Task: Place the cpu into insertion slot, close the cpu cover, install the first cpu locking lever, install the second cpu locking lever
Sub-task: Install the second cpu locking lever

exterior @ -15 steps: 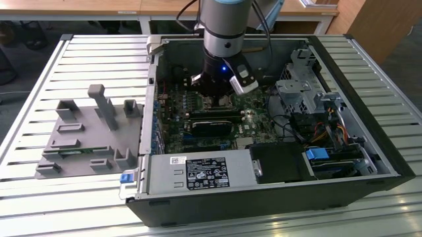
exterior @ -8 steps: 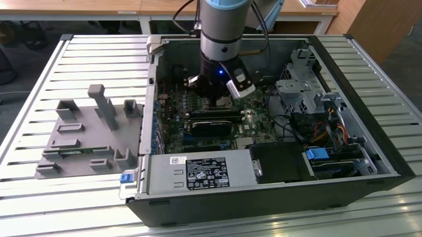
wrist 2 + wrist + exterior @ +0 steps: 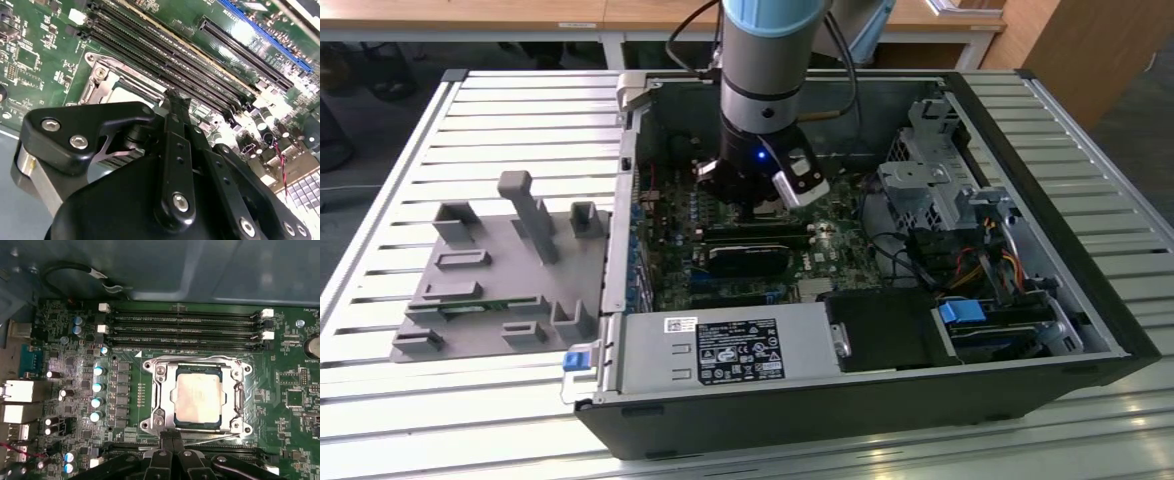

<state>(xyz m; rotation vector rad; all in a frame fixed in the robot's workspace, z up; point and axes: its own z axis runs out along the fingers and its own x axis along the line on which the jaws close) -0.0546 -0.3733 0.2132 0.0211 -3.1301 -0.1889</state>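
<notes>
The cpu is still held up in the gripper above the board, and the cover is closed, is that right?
Not quite. The cpu is not in the gripper: in the first wrist view it lies seated in the slot, showing through the window of the cover. The cover is indeed closed over it. The gripper sits at the socket's edge.

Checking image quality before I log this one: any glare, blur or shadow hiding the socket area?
First wrist view: the silver-grey square cpu is evenly lit, its top slightly washed out, inside the shiny silver metal cpu cover. Second wrist view: the black gripper looms large and hides much of the socket. Exterior view: the case interior is dim.
</notes>
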